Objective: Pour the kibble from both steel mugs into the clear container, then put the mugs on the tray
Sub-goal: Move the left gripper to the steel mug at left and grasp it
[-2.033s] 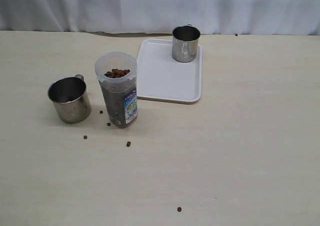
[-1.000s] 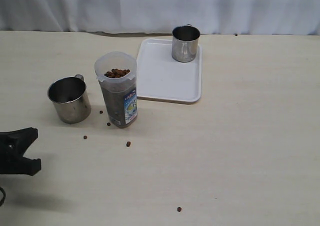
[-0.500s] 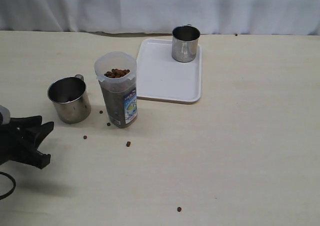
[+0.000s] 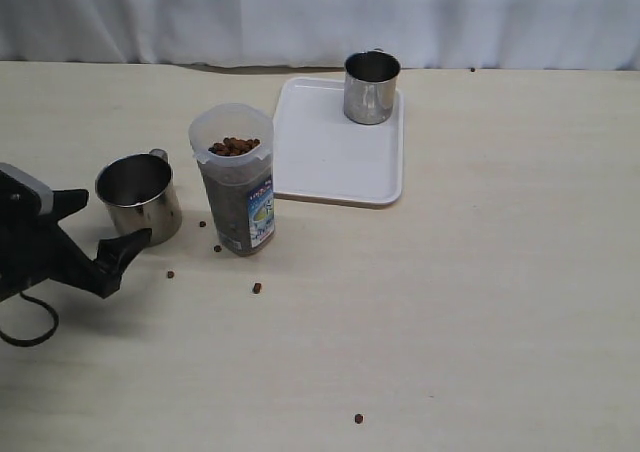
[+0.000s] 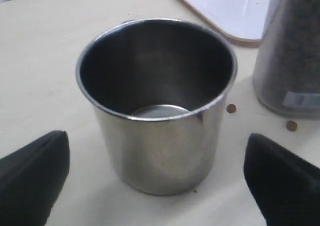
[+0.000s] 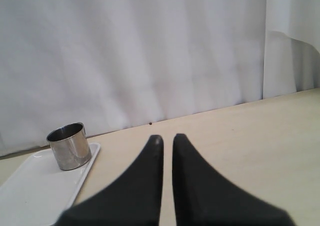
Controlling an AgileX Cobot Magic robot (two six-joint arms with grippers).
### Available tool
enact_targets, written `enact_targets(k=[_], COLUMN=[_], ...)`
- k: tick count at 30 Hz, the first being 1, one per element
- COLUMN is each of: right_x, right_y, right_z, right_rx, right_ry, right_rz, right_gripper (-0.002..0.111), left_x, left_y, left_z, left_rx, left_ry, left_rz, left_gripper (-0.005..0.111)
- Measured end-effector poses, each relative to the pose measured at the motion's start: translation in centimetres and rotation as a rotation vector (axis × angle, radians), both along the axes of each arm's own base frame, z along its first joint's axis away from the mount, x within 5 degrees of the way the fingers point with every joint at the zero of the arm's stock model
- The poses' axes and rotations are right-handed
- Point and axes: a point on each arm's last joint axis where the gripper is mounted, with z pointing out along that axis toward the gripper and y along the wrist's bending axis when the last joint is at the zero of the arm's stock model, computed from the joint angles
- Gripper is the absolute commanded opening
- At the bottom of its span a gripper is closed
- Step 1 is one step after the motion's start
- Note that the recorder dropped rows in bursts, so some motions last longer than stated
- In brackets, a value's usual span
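Tabletop [image 4: 480, 302] beige, stray kibble [image 4: 257, 288], white curtain [image 4: 300, 12]

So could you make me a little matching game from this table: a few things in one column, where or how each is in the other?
1 clear container
2 steel mug beside it
3 far steel mug
4 right pincer

a shut
b on the tray
c holds kibble
d empty, on the table

Pairs: 1-c, 2-d, 3-b, 4-a
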Motion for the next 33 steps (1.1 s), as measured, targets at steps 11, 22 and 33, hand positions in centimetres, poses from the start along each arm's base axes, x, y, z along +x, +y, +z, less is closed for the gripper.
enact_targets(k=[11,22,33], right_x=[0.0,0.0,0.0], right_y=[0.0,0.0,0.0], right_z=[0.0,0.0,0.0], right_rx=[0.0,0.0,0.0], right_ry=[0.0,0.0,0.0], right_rz=[0.0,0.0,0.0], right_gripper=[0.005,0.005,0.005], left_x=[2.9,3.7,5.8], left_y=[-0.3,-0.5,-0.6], left_z=[-0.8,-0.6,0.2], left_rx=[-0.067,-0.095,-0.162], left_ry=[-0.025,-0.064,-0.093], left_rz=[-0.051,-0.073,-0.087], left_gripper=[0.069,0.069,0.069])
